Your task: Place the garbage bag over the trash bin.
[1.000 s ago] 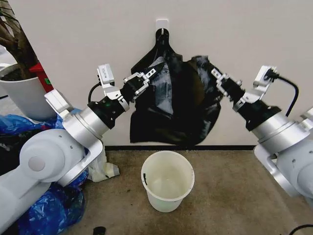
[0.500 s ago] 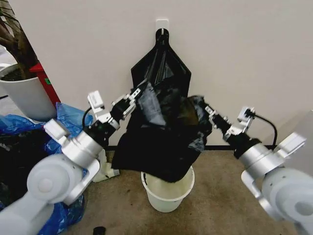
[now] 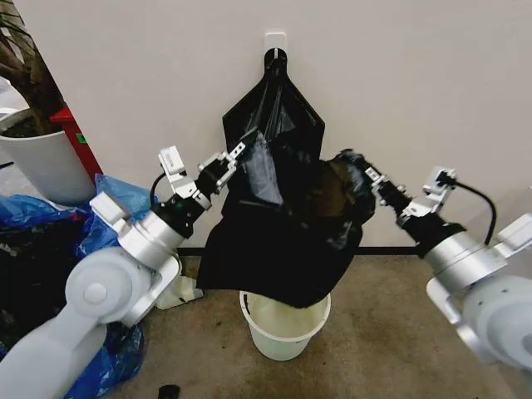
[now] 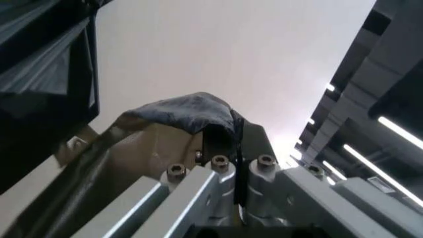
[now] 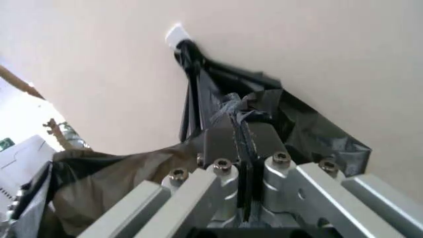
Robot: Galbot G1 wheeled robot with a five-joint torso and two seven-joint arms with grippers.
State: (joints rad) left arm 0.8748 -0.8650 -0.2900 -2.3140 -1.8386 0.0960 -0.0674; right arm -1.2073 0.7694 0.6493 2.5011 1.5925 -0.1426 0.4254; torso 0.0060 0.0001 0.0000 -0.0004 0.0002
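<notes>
The garbage bag [image 3: 278, 245] is a wide glossy black sheet stretched between both grippers, and its lower edge hangs at the rim of the trash bin [image 3: 285, 332]. That bin is an off-white bucket standing on the floor below. My left gripper [image 3: 231, 158] is shut on the bag's upper left edge, with film pinched between its fingers [image 4: 221, 133]. My right gripper [image 3: 366, 175] is shut on the bunched upper right edge, gathered film [image 5: 239, 115] showing at its tips. The bag hides the far part of the bin's opening.
A kite-shaped black bundle [image 3: 274, 96] hangs from a white wall hook [image 3: 275, 39] behind the bag. A white plant pot [image 3: 41, 166] and shiny blue bags [image 3: 50, 218] crowd the left. Bare carpet [image 3: 374, 332] lies right of the bin.
The bag came down from in front of the wall to the bin's rim. Since half a second ago both grippers rose slightly and drew apart, spreading the bag wider.
</notes>
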